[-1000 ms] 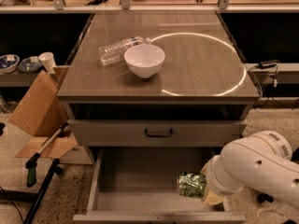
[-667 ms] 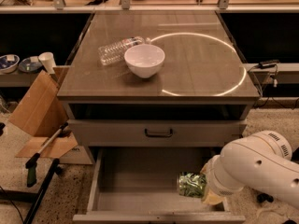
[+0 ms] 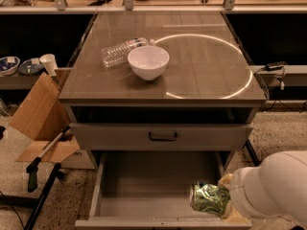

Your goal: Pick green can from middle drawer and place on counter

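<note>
Above the right front corner of the open middle drawer [image 3: 144,186], the green can [image 3: 208,199] is held on its side, lifted off the grey floor. The end effector [image 3: 227,198] is sitting against the can's right end, mostly hidden behind the white arm [image 3: 273,190]; it is closed on the can. A white bowl [image 3: 148,61] and a clear bottle [image 3: 117,53] are resting on the worktop [image 3: 201,80].

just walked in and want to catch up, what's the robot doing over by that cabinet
The robot's white arm reaches in from the lower right, with its gripper at the green can above the front right corner of the open middle drawer. The can is being lifted out of the drawer, not yet on the counter, where a white bowl and a clear plastic bottle sit.
</note>
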Available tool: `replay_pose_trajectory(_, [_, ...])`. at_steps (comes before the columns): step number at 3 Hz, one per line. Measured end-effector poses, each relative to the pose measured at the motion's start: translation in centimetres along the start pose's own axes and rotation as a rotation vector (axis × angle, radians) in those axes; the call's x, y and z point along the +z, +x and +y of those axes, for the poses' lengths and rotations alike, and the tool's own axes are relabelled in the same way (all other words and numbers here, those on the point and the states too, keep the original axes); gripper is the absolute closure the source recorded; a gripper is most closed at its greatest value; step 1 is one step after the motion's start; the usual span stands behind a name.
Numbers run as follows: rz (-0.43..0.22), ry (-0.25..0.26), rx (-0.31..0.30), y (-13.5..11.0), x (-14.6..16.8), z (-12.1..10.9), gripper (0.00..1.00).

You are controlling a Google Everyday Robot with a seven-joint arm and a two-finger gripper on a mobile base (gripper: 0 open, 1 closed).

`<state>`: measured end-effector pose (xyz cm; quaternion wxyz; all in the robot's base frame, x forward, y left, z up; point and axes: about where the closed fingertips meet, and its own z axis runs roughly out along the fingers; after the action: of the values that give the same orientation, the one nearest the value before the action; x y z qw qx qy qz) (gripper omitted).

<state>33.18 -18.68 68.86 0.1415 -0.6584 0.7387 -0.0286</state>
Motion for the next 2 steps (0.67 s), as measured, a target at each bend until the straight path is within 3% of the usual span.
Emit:
replay_pose_trajectory(1, [0.008, 0.064, 0.040, 0.9, -7.5, 2.9, 1.00])
replay_pose_trajectory(2, [0.005, 0.181, 0.051, 0.5, -18.2, 4.3, 1.00])
